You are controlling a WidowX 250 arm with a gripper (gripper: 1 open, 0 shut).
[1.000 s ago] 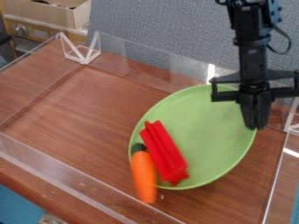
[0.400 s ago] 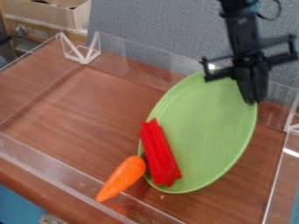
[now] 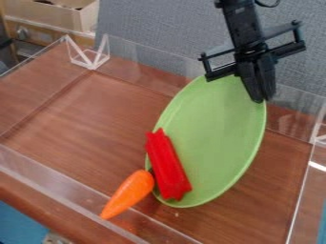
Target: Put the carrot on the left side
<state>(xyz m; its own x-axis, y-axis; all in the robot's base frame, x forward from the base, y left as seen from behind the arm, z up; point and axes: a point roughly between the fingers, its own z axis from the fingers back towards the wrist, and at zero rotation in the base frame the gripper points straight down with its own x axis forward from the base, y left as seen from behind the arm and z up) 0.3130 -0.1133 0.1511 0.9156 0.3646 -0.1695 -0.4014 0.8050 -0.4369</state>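
A green plate (image 3: pixel 219 133) is held up on a slant at the right side of the brown table (image 3: pixel 90 110). Its top edge is pinched by the black claw (image 3: pixel 257 80) of the robot arm, so the claw is clamped on the plate. The low end of the plate is pointed toward the front of the table.

A red block (image 3: pixel 169 164) can be seen on the plate, near its left edge. It is long and thin, and it is tipped a bit.

The orange carrot (image 3: pixel 129 194) is seen at the front, just to the left of the low end of the plate and the red block. It is off the plate. It is laid on a slant, with its top end by the plate and its other end pointed down to the left. The carrot is not held by the claw.

At the back left, a small white stand (image 3: pixel 87 53) is seen at the table's corner, and a gray wall (image 3: pixel 159 33) is seen behind.
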